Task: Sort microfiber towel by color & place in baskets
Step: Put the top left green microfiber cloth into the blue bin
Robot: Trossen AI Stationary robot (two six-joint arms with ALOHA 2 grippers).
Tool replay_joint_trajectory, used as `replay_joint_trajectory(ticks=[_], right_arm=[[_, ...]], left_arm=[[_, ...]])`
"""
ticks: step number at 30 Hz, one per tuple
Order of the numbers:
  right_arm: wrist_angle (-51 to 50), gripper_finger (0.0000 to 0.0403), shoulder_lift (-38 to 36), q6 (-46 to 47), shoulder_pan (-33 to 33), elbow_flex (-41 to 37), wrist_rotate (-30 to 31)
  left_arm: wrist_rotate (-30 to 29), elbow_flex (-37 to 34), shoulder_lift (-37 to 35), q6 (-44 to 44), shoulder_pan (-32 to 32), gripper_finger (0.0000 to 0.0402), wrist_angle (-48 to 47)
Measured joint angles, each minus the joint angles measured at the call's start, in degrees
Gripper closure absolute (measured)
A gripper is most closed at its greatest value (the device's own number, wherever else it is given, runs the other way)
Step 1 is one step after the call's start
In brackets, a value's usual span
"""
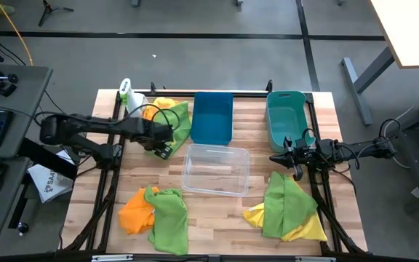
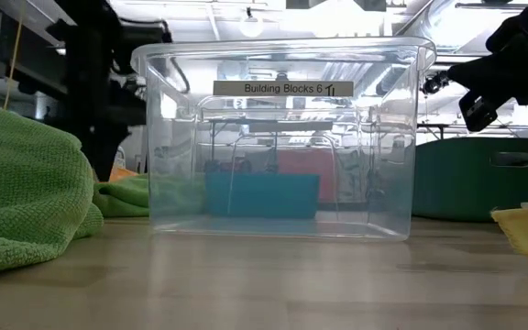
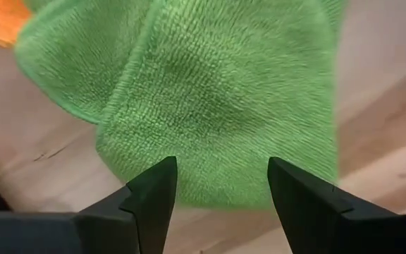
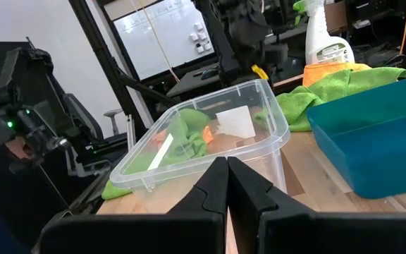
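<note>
My left gripper [image 1: 163, 148] is open over the near edge of a lime green towel [image 1: 181, 120] [image 3: 217, 92], which lies on the table's far left with a yellow towel [image 1: 164, 103] behind it. In the left wrist view the fingers straddle the towel's rounded edge [image 3: 220, 187]; I see no touch. My right gripper [image 1: 278, 157] [image 4: 228, 185] is shut and holds nothing, hovering right of the clear basket [image 1: 215, 169] [image 2: 282, 137]. The dark blue basket [image 1: 213, 116] and the teal basket [image 1: 286, 116] stand along the far edge.
An orange and green towel pile [image 1: 155, 211] lies near left, a green and yellow pile [image 1: 289, 207] near right. A white spray bottle [image 1: 126, 92] stands at the far left corner. In the low view a green towel [image 2: 26, 183] fills the left foreground.
</note>
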Motion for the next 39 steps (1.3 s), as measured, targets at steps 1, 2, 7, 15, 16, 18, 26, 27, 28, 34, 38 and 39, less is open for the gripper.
replay_joint_trajectory(ticks=[1,2,7,15,16,18,26,27,28,34,38,39], right_arm=[[0.0,0.0402,0.0,0.0,0.02,-0.01,0.0],[0.0,0.0402,0.0,0.0,0.01,-0.02,0.0],[0.0,0.0402,0.0,-0.02,0.0,0.0,0.0],[0.0,0.0402,0.0,0.0,0.02,0.0,-0.02],[0.0,0.0402,0.02,0.0,0.02,-0.02,-0.02],[0.0,0.0402,0.02,0.0,0.01,0.0,-0.02],[0.0,0.0402,0.0,0.0,0.0,-0.02,-0.02],[0.0,0.0402,0.0,0.0,0.0,-0.01,-0.02],[0.0,0.0402,0.01,-0.01,0.0,-0.01,-0.02],[0.0,0.0402,0.0,0.0,0.0,0.0,-0.04],[0.0,0.0402,0.0,0.0,0.02,0.0,-0.07],[0.0,0.0402,0.01,-0.01,0.01,0.0,-0.07]], left_arm=[[-0.01,0.0,1.42,0.1,0.0,0.019,0.02],[0.06,0.0,2.82,0.73,0.0,0.019,0.04],[1.15,0.0,8.08,4.8,0.0,0.0191,1.43],[1.58,0.0,8.32,9.0,-0.04,0.0312,4.18],[1.64,0.0,7.55,9.68,-0.04,0.0348,4.15],[2.23,0.31,5.46,9.93,-0.04,0.0386,3.65],[0.42,15.46,-9.9,8.97,-0.09,0.04,-5.95],[-1.19,18.46,-11.53,8.98,-0.09,0.04,-6.03],[-3.15,21.54,-12.75,9.18,-0.07,0.04,-5.87],[-11.79,37.99,-13.18,20.11,0.56,0.0401,6.61],[-8.25,42.16,-9.71,31.57,2.65,0.0401,24.13],[-6.58,42.41,-8.48,33.99,3.47,0.0401,28.28]])
